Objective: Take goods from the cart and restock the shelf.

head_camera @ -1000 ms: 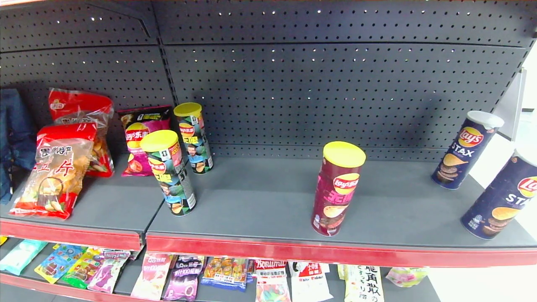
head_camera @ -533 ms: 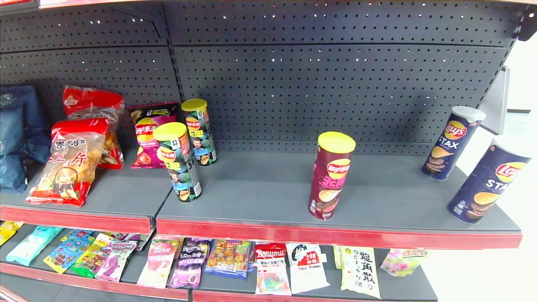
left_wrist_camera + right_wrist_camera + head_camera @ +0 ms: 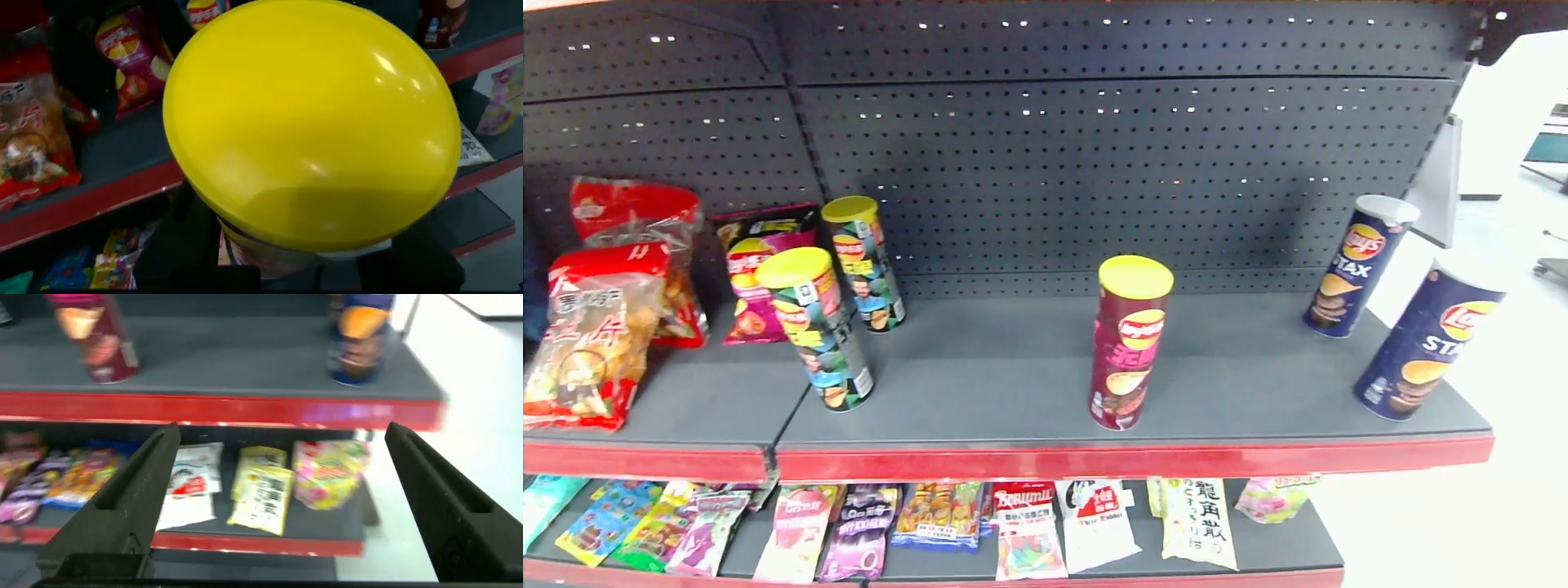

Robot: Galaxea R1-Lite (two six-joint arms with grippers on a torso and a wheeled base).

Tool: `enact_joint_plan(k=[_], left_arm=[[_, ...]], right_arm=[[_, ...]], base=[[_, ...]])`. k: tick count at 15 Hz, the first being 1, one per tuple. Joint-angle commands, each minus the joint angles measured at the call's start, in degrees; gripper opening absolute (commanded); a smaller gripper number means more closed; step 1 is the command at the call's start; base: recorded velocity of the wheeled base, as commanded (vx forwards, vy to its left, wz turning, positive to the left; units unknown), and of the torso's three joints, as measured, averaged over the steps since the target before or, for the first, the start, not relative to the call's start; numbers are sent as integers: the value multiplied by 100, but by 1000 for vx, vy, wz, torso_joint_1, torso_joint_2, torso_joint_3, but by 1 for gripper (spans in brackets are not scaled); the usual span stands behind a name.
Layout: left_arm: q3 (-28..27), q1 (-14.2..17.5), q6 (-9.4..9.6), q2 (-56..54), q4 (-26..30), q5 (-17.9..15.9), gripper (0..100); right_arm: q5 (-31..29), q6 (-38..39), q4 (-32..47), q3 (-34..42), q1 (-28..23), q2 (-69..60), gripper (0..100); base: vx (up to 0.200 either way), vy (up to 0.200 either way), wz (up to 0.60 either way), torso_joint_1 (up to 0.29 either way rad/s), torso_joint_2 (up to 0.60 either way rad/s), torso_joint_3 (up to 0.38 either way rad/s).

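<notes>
The left jaws (image 3: 298, 265) are clenched on a can (image 3: 310, 122), their dark fingers (image 3: 192, 245) showing on either side of its body below the wide yellow lid. The can is off the shelf (image 3: 1013, 384), out in front of its red front edge, with the lid turned toward the wrist camera. Beyond the can, that camera catches the shelf's left end, with a red bag (image 3: 33, 139) and a pink bag (image 3: 135, 57).

The right jaws (image 3: 278, 498) are released, spread wide with nothing between them. They face the shelf's right end, level with the lower shelf (image 3: 270, 531) and its packets (image 3: 261, 490).

On the shelf a maroon can (image 3: 1127, 351) stands upright near the front edge, about midway along. Toward the right end stand two blue cans well apart from it, one (image 3: 1425, 343) near the front corner and one (image 3: 1347, 269) close to the pegboard (image 3: 1094, 163). To the left are two patterned cans with yellow lids, one (image 3: 817, 335) forward and one (image 3: 862, 261) behind it by the pegboard. The pink bag leans just beside the rear patterned can, and two red bags (image 3: 588, 343) sit at the far left, one behind the other. The middle of the shelf between the patterned cans and the maroon can is bare grey board.
</notes>
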Motion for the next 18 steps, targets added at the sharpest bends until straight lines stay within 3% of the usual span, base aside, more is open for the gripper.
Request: enact_joint_plan(k=[1,5,9,12,13,14,16,18], left_arm=[[-33,-40,-16,113,-23,3,0],[-218,-40,-34,350,-119,3,0],[-508,-40,-69,869,-119,47,0],[-903,-40,-464,1713,-190,38,0],[-1132,-40,-754,2302,-445,29,0],[-1193,-40,-904,2662,-717,11,0],[-1185,-40,-930,3172,-1174,-68,0],[-1220,-40,-939,3708,-1429,-366,0]], right_arm=[[4,-2,2,1,4,-2,100],[4,-2,2,1,4,-2,100],[4,-2,2,1,4,-2,100],[4,-2,2,1,4,-2,100],[4,-2,2,1,4,-2,100],[4,-2,2,1,4,-2,100],[4,-2,2,1,4,-2,100],[4,-2,2,1,4,-2,100]], base=[[0,0,-600,17,7,-2],[0,0,-600,2,4,4],[0,0,0,0,0,0],[0,0,0,0,0,0],[0,0,0,0,0,0],[0,0,0,0,0,0],[0,0,0,0,0,0],[0,0,0,0,0,0]])
